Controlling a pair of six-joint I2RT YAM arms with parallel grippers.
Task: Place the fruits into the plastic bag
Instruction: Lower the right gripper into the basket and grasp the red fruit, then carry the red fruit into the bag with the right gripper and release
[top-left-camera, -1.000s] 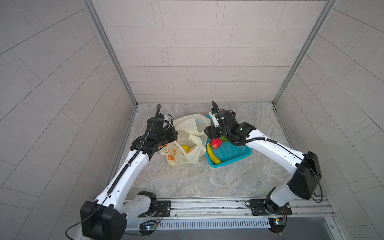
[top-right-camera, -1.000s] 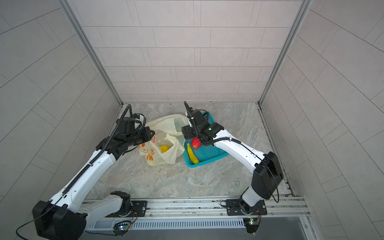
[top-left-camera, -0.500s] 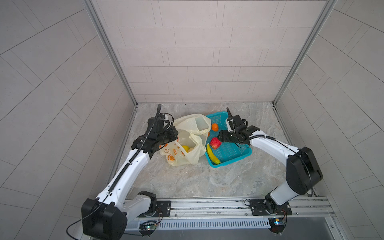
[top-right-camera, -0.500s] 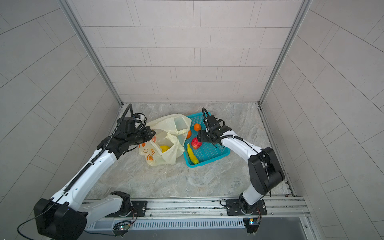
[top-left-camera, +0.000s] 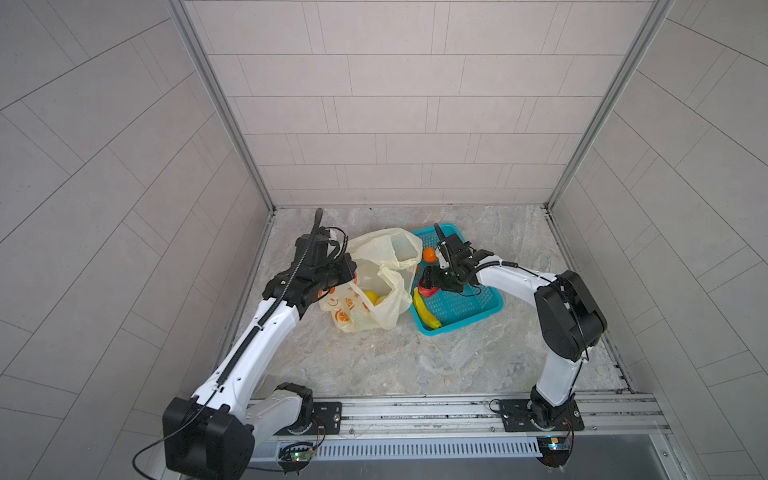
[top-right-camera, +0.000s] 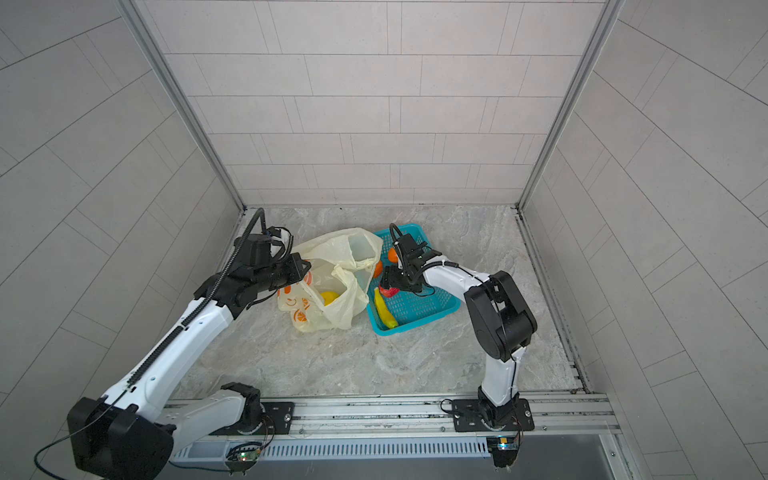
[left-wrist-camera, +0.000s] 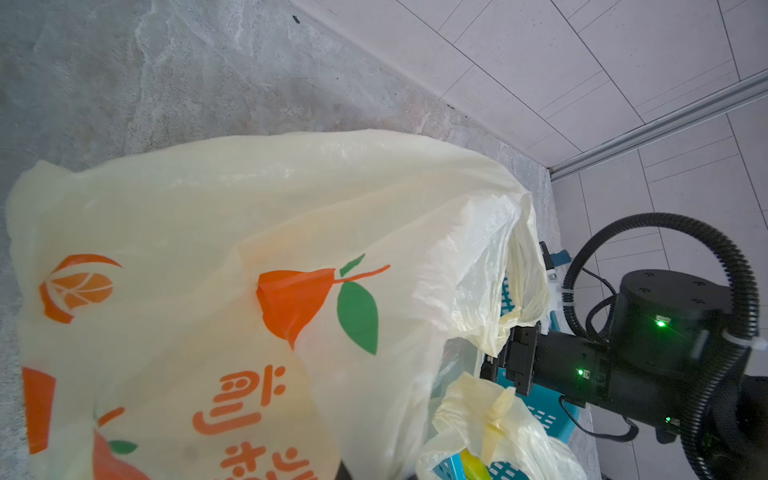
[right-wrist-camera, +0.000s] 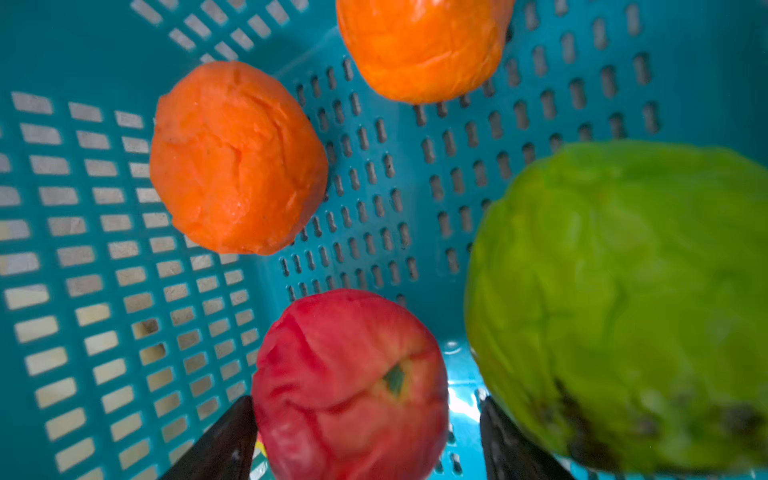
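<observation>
Grey marbled tabletop (top-left-camera: 374, 365) carries the plastic bag (top-left-camera: 386, 249) near its far left, rim pinched in the closed left gripper (top-left-camera: 350, 271). Right gripper (right-wrist-camera: 365, 409) gapes astride the red fruit (right-wrist-camera: 349, 374) in the basket (top-left-camera: 465, 321); probably light, squashy: grip its middle.

The left arm (top-left-camera: 266, 328) reaches forward with a bent elbow. The left gripper (top-left-camera: 352, 269) is closed tight, with the edge of the plastic bag (top-left-camera: 382, 249) pinched between its fingers. The right arm (top-left-camera: 511, 278) bends sharply and reaches toward the middle. The right gripper (right-wrist-camera: 365, 415) points down, its fingers (right-wrist-camera: 224, 440) spread wide, with the red fruit (right-wrist-camera: 349, 374) between them.
</observation>
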